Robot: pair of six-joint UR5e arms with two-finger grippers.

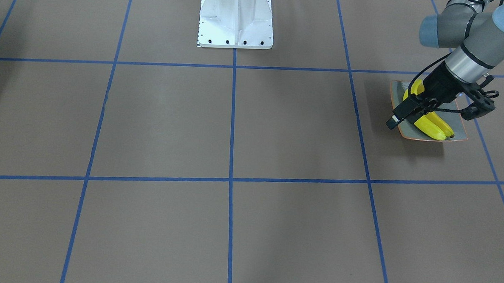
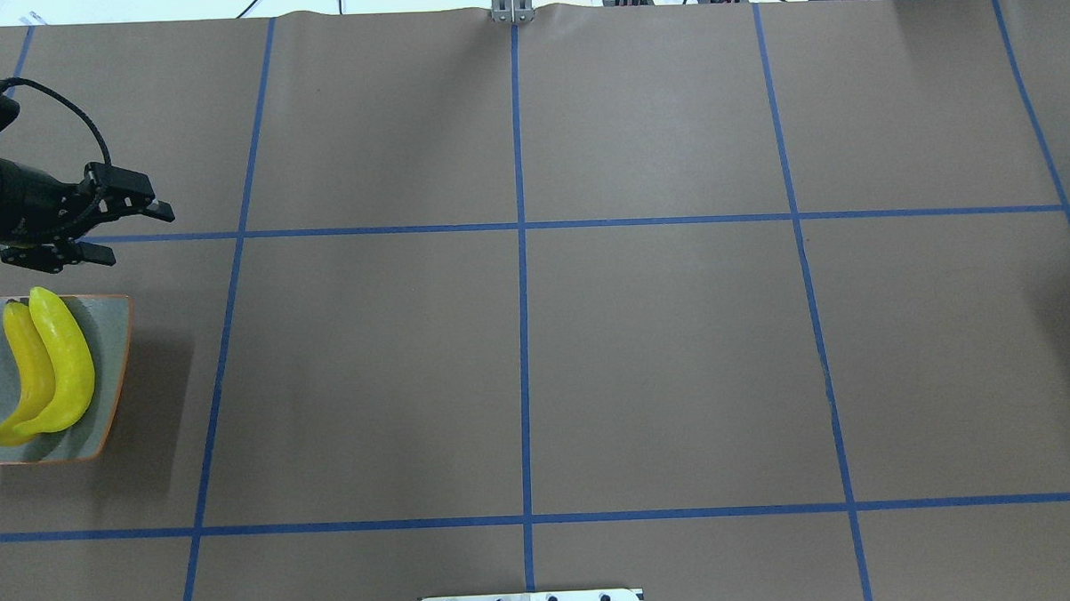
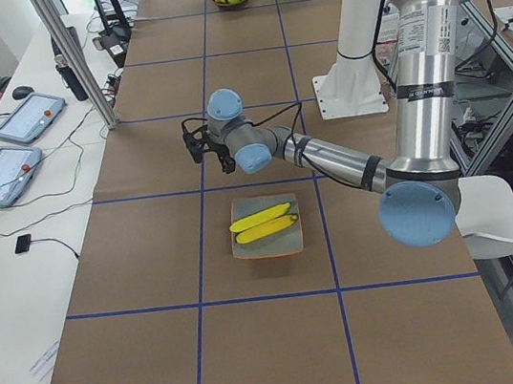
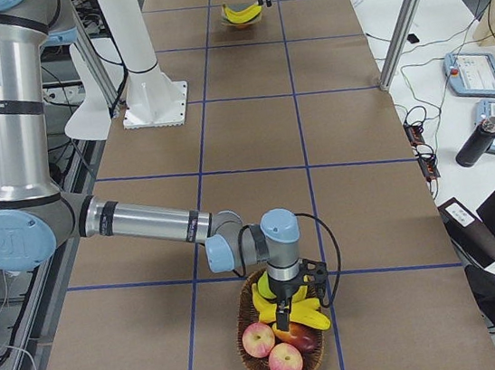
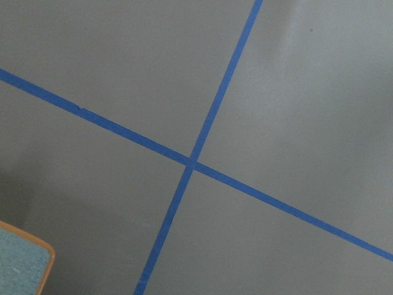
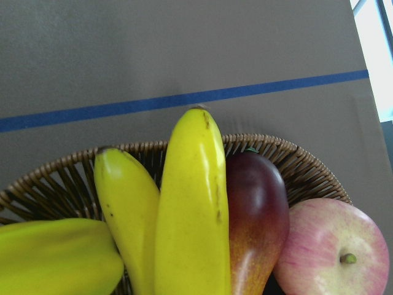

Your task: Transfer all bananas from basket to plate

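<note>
- Wicker basket [image 6: 295,161] is holding at least two bananas [image 6: 190,209], and they're pressing against a dark red fruit [image 6: 258,215] and an apple [image 6: 334,252].
- My guess at the risk: a pinch on that smooth curved skin could be slipping, or dragging a neighbour out too, since everything is packed tight.
- Right gripper [image 4: 287,315] is hanging right over those bananas, low among the fruit. Its jaws are apart.
- Left gripper [image 2: 141,237] is hovering with jaws apart and empty, near the plate's [image 2: 115,377] far edge.
- Plated pair [image 2: 61,361] is lying side by side, so another banana might be rolling off.
</note>
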